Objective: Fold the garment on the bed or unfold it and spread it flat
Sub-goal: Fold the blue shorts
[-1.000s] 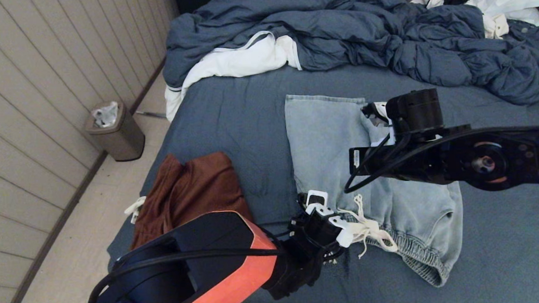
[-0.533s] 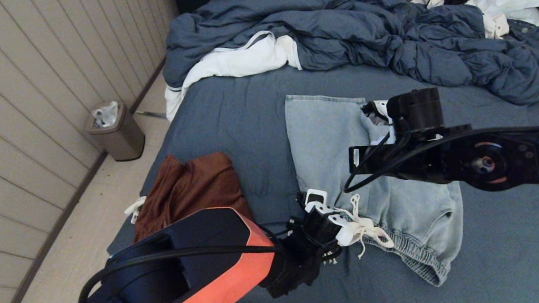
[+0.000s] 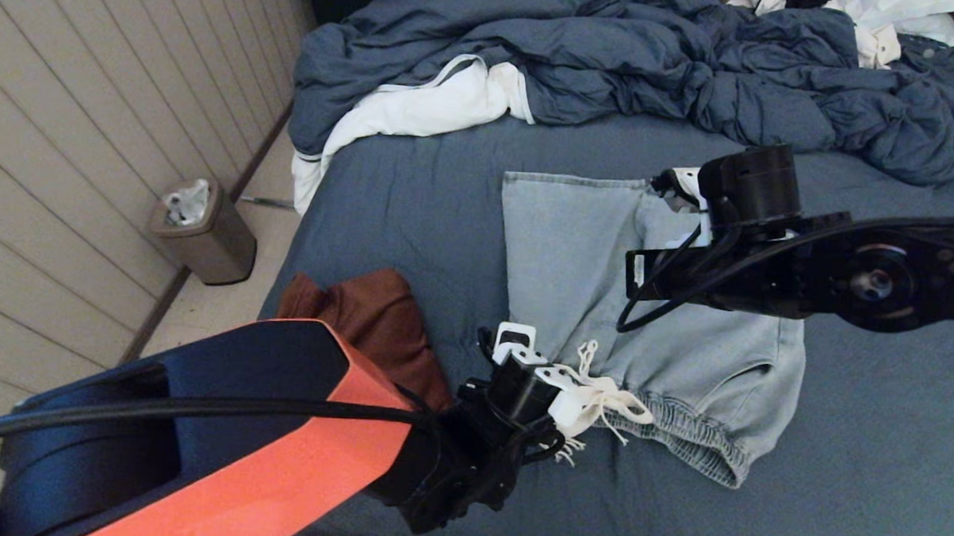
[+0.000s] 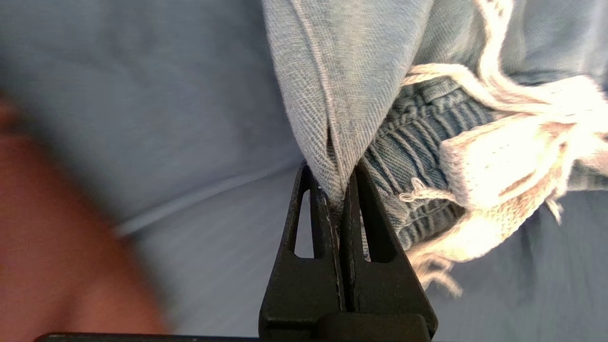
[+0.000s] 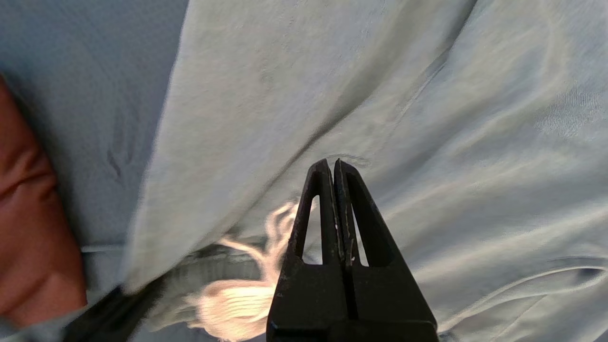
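Observation:
A light blue denim garment (image 3: 573,247) with an elastic waistband and white drawstring (image 3: 600,391) lies spread on the bed's slate-blue sheet (image 3: 415,210). My left gripper (image 3: 556,382) is at the waistband's near left corner, shut on a pinched fold of the denim (image 4: 332,173). The garment (image 4: 342,95) rises from its fingers, with the drawstring beside them. My right gripper (image 3: 680,208) hangs over the garment's far middle. It is shut (image 5: 331,162), its tips at the cloth (image 5: 427,95) with nothing seen between them.
A brown garment (image 3: 372,320) lies bunched at the bed's near left edge, beside my left arm. The rumpled dark blue duvet (image 3: 611,58) with white lining fills the far side. A bin (image 3: 204,235) stands on the floor by the wall, left.
My left gripper has shut on the waistband corner and drawn it left and up, shifting the garment's near edge. The left arm now looms larger. The right arm moved slightly farther away.

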{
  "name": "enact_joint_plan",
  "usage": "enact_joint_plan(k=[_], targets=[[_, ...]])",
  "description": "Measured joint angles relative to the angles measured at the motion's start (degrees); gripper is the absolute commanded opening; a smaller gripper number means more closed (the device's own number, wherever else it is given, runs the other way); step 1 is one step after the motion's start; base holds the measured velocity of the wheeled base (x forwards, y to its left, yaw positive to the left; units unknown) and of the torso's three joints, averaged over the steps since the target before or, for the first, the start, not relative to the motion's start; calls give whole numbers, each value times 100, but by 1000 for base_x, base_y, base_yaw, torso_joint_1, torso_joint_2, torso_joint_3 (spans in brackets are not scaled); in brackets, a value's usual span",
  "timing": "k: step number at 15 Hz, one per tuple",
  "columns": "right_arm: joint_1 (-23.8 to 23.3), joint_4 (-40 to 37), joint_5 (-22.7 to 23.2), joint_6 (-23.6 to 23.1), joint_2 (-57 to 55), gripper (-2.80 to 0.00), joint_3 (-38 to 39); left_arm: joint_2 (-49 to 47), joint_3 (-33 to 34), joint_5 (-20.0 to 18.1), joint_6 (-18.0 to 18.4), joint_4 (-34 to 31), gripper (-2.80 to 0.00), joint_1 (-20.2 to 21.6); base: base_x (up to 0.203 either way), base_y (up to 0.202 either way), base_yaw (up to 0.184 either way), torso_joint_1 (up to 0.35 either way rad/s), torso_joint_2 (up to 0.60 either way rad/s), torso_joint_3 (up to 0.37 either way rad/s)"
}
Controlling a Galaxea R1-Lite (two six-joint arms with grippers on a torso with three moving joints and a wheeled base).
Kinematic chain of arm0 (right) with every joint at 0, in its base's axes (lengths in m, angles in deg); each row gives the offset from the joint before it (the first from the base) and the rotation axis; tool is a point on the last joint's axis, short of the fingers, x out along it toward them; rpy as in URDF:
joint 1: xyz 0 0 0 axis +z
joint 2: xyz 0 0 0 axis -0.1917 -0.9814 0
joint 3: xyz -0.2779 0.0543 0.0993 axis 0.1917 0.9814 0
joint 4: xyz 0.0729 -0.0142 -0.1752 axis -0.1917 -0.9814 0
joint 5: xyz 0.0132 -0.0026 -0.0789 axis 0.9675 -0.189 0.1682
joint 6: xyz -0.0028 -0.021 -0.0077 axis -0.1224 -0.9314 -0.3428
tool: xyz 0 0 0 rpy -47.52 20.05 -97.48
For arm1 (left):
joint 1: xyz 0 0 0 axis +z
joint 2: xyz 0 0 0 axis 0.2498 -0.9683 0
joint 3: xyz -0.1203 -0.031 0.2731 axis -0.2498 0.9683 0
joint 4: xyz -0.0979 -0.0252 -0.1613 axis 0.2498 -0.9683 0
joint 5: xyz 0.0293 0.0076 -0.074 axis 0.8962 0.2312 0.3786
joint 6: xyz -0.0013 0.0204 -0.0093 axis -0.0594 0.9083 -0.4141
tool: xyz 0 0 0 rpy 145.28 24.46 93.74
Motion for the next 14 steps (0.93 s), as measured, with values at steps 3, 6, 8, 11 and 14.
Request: enact_joint_plan(k=[3,6,8,11,14], targets=[[-11,0,0,-4,16,-280,-13,625,776,-30,9,42,-280,1,0,0,0,0,0,0],[-15,0,0,-6,9,-280,-21,1242,1472,-56,37,-39,-280,-5,0,0,0,0,0,0],[-26,-4,-1,-17,-7,-280,-30,1648,1777,-68,52,-247,-280,-5,0,0,0,0,0,0],[-24,-11,0,-24,-54,-280,-41,2207,1984,-80,54,-898,-280,-34,0,0,0,0,0,0],[-20,-34,16,-26,-172,-280,-66,2558,2037,-94,46,-1437,-280,-93,0,0,0,0,0,0]])
